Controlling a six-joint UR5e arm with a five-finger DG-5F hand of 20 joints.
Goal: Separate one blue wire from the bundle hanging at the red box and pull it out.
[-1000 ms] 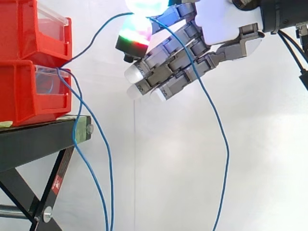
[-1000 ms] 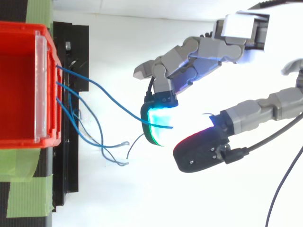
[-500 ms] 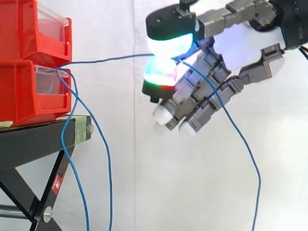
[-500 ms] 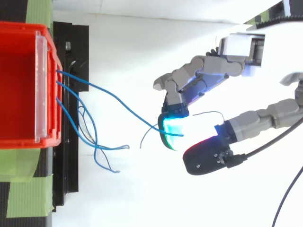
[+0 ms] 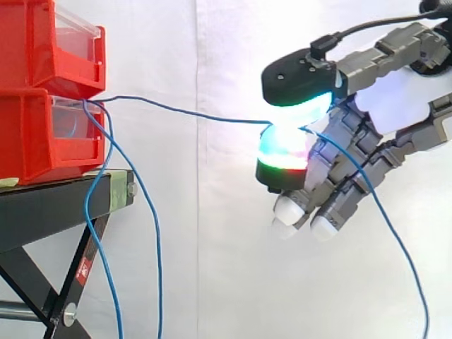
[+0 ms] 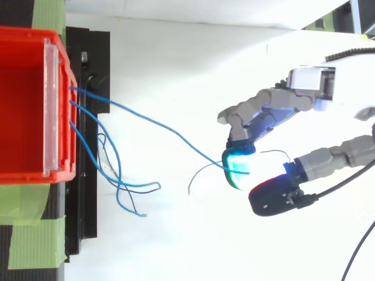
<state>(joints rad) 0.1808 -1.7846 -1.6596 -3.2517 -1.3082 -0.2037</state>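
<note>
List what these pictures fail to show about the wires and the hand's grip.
- Side view: the glow of the hand's pads washes out where they pinch the blue wire.
- Side view: the bottom edge cuts off that wire's tail and the hanging wires.
- Both views: the red bin's front hides the wires' anchoring.

text: none legible | red sticker point(image 5: 83, 269) on stand leg point(image 5: 70, 294): unreadable

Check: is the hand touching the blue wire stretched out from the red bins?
Touching. In the side view the blue wire runs nearly straight from the red bins into the pinch between two glowing fingertips of the hand.
</note>
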